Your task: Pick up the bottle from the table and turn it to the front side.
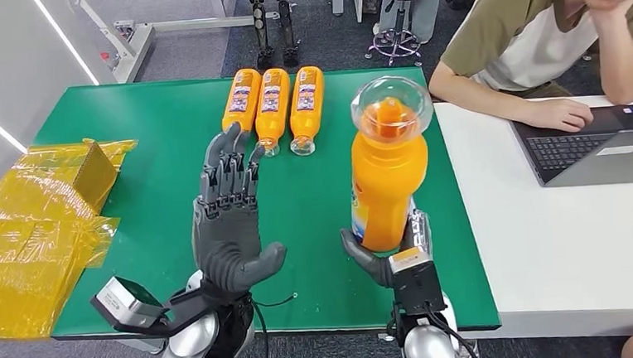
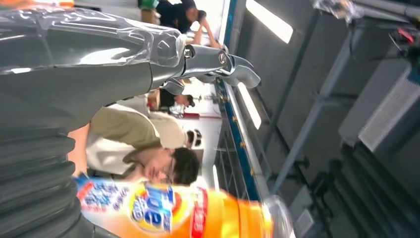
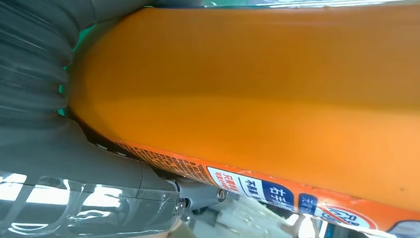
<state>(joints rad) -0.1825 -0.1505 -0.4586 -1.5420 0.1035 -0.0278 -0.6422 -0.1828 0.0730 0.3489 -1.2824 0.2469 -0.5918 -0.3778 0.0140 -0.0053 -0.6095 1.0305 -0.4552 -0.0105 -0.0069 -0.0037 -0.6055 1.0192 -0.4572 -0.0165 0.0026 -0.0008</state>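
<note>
Here, an orange bottle (image 1: pixel 389 179) is held upright in the right hand (image 1: pixel 388 253), lifted above the green surface (image 1: pixel 152 131). A clear round cap is seen on top, and a colourful label is wrapped around its lower part. The left hand (image 1: pixel 231 221) is raised just beside it, open, with fingers spread and nothing held. Three more orange bottles (image 1: pixel 274 107) are laid flat beyond the left hand.

Upright orange plastic bottle (image 1: pixel 388 175) held in the right hand (image 1: pixel 388 258) above the green desk (image 1: pixel 314 196), right of the raised left hand (image 1: pixel 231 226). Three lying orange bottles (image 1: pixel 274 107) behind; yellow plastic bags (image 1: pixel 38 229) far left; white desk (image 1: pixel 549 239) right.
</note>
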